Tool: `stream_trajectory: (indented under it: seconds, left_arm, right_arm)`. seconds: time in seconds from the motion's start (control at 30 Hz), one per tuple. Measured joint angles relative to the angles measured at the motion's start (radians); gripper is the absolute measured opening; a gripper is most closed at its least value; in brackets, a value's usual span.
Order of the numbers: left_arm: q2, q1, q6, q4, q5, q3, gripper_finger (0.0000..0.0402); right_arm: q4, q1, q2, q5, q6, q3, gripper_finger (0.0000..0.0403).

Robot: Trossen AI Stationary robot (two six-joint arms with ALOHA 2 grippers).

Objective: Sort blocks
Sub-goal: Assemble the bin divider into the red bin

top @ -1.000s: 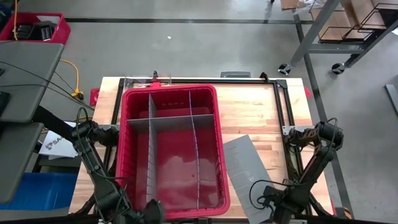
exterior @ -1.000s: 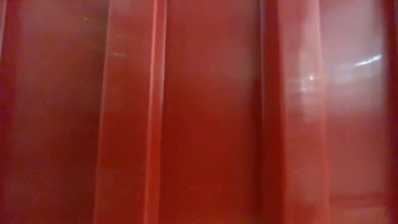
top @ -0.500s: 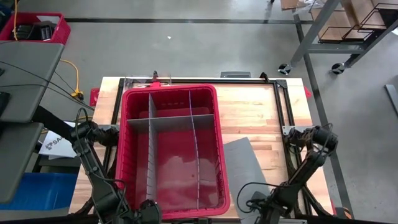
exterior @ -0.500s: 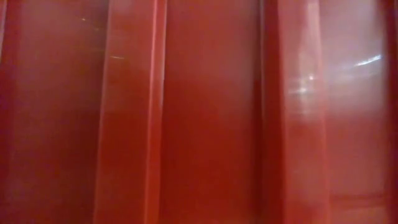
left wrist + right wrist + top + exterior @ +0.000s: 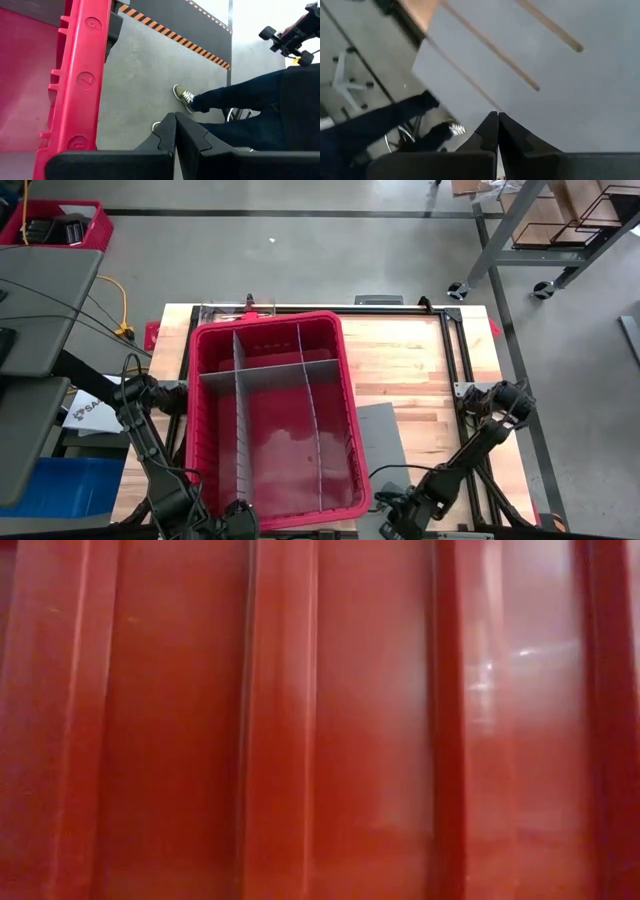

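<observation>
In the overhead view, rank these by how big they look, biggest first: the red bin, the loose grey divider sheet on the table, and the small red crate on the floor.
1. Red bin, clearly the largest.
2. Grey divider sheet; partly hidden by the bin and the right arm.
3. Small red crate; cut off by the frame and farther from the camera, so its rank against the sheet is uncertain.

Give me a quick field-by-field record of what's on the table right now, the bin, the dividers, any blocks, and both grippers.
bin: red bin on the wooden table, split by grey dividers
blocks: none visible
loose sheet: grey slotted divider sheet lying flat beside the bin
left gripper: shut, empty, at the bin's near corner
right gripper: shut, holding the near edge of the loose sheet
person: legs and shoe on the floor beyond the table
</observation>
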Motion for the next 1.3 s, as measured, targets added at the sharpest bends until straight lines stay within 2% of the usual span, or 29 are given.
stream_trajectory:
  seconds: [0.33,0.43,0.6,0.73,0.9,1.13,1.3]
  left_arm:
    - [-0.003,-0.013,-0.041,0.071,0.008,0.000,0.0000]
    - [-0.001,-0.013,0.022,0.175,0.000,0.007,0.0000]
    - [-0.001,-0.006,0.163,0.186,-0.040,0.129,0.0000]
    - [0.002,-0.002,0.289,0.151,-0.015,0.197,0.0000]
    - [0.059,-0.005,0.383,0.003,-0.002,0.225,0.0000]
    - [0.175,0.001,0.475,0.007,-0.023,0.227,0.0000]
    - [0.248,0.041,0.449,0.012,-0.083,0.291,0.0000]
  right_arm:
    - [-0.021,0.068,-0.053,-0.023,-0.019,0.020,0.0000]
    - [-0.021,0.098,-0.054,0.008,0.052,0.020,0.0000]
    - [-0.005,0.137,-0.054,0.055,0.154,0.020,0.0000]
    - [0.097,0.158,-0.054,0.045,0.162,0.020,0.0000]
    - [0.211,0.192,-0.047,-0.006,0.158,0.021,0.0000]
    - [0.506,0.213,-0.006,0.039,0.214,0.022,0.0000]
    - [0.578,0.253,0.059,0.159,0.216,0.048,0.0002]
